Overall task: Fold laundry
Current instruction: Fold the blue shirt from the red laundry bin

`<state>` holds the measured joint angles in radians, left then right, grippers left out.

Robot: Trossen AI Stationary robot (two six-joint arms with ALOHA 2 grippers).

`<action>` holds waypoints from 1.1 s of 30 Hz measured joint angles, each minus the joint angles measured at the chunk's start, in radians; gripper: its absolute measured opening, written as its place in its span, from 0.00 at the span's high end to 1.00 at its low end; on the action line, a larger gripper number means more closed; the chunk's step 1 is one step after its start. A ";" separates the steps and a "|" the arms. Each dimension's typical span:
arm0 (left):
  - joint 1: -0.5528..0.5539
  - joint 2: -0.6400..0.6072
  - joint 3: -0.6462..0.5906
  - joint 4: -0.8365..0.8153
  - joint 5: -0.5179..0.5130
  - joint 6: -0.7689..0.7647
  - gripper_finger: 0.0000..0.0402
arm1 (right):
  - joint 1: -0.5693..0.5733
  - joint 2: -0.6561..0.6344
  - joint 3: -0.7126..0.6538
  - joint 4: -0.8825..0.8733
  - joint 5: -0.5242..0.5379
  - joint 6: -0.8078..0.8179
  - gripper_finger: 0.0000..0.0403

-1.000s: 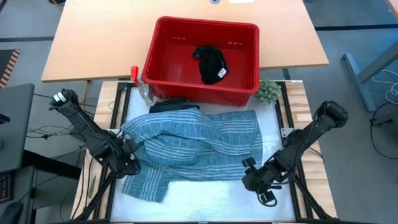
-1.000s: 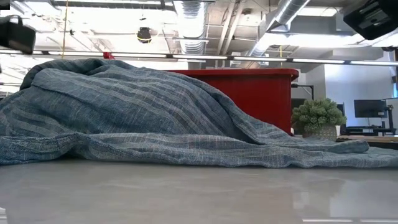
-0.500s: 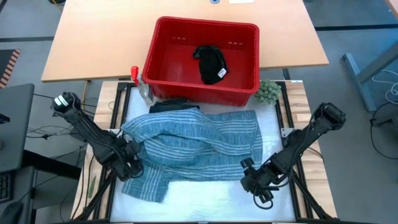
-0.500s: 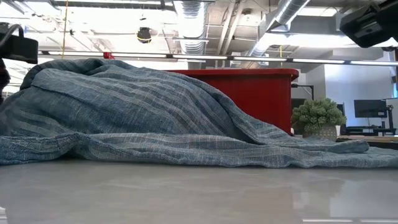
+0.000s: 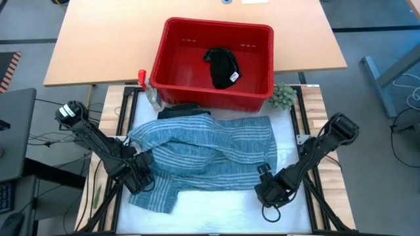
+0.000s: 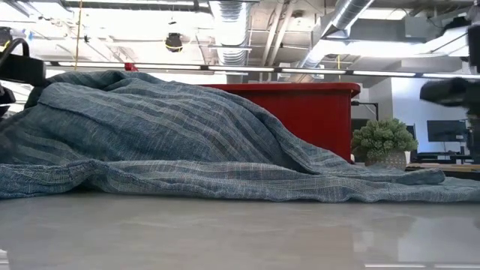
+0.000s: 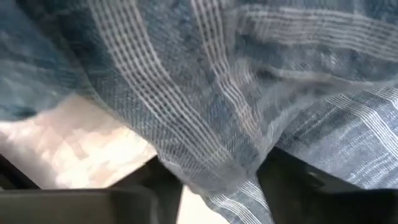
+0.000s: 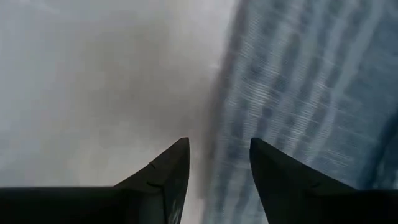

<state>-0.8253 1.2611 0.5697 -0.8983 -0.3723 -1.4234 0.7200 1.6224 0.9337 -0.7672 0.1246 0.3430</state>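
Note:
A grey-blue striped garment [image 5: 203,147] lies spread and rumpled on the white table top, heaped highest at its left [image 6: 112,105]. My left gripper [image 5: 139,176] is at the garment's left edge, closing on cloth. In its wrist view the striped cloth [image 7: 205,74] fills the picture above the gripper [image 7: 221,186]. My right gripper [image 5: 268,191] hangs open, pointing down, above the garment's near right corner. In the right wrist view it [image 8: 219,149] straddles the cloth's edge [image 8: 311,93], one finger above bare table and one above cloth. My left gripper has a bunched fold of the striped garment [image 7: 214,171] between its two fingers, at the garment's left edge. The fingers come from above, slanting down. The rest of the garment lies slack on the table.
A red basket [image 5: 170,65] stands at the far edge with a black garment bearing a white tag [image 5: 223,65] inside. A dark garment [image 5: 184,111] lies between basket and striped cloth. A green potted plant [image 5: 283,96] and a red-capped bottle [image 5: 146,88] flank the basket. Bare white table [image 5: 216,210] lies near.
Both grippers have come down. My left gripper has sunk onto the garment's left edge, shifting slightly toward the near edge. My right gripper has dropped toward the garment's near right corner and tipped to point more steeply down. The garment has kept its shape.

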 joint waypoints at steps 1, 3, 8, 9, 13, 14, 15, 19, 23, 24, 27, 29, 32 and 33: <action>0.000 0.000 0.000 0.001 0.003 -0.002 0.62 | 0.000 0.009 -0.009 0.002 0.018 0.016 0.53; 0.000 0.000 0.000 0.002 0.014 -0.010 0.72 | 0.001 0.024 -0.024 0.009 0.031 0.027 0.55; -0.001 0.000 0.000 0.056 0.093 -0.001 0.97 | 0.016 0.062 -0.027 0.024 0.039 0.076 0.67; -0.004 0.000 0.000 0.071 0.117 -0.001 0.98 | 0.022 0.063 -0.027 0.023 0.041 0.087 0.71; -0.021 -0.011 0.012 0.149 0.187 0.019 1.00 | 0.042 0.049 -0.030 0.018 0.044 0.173 0.94; -0.026 -0.024 0.019 0.173 0.194 0.028 1.00 | 0.046 0.041 -0.031 0.016 0.037 0.198 0.96; -0.028 -0.038 0.027 0.189 0.199 0.035 1.00 | 0.049 0.033 -0.032 0.014 0.028 0.221 0.96; -0.041 -0.127 0.069 0.200 0.216 0.046 1.00 | 0.072 -0.030 -0.036 -0.004 -0.018 0.294 0.93; -0.055 -0.259 0.109 0.207 0.218 0.051 1.00 | 0.100 -0.124 -0.034 -0.003 -0.064 0.317 0.96; -0.060 -0.291 0.116 0.208 0.218 0.044 1.00 | 0.107 -0.149 -0.034 -0.003 -0.070 0.323 0.96; -0.074 -0.384 0.138 0.226 0.214 0.027 1.00 | 0.112 -0.230 -0.034 0.005 -0.079 0.382 0.96; -0.087 -0.437 0.144 0.257 0.211 0.030 1.00 | 0.111 -0.283 -0.034 0.003 -0.080 0.419 0.96; -0.101 -0.496 0.144 0.278 0.200 0.027 1.00 | 0.111 -0.346 -0.033 -0.018 -0.064 0.457 0.95; -0.106 -0.506 0.144 0.275 0.195 0.028 1.00 | 0.111 -0.361 -0.033 -0.027 -0.051 0.470 0.95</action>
<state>-0.9313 0.7546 0.7139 -0.6238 -0.1777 -1.3957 0.8310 1.2610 0.9005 -0.7946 0.0740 0.8127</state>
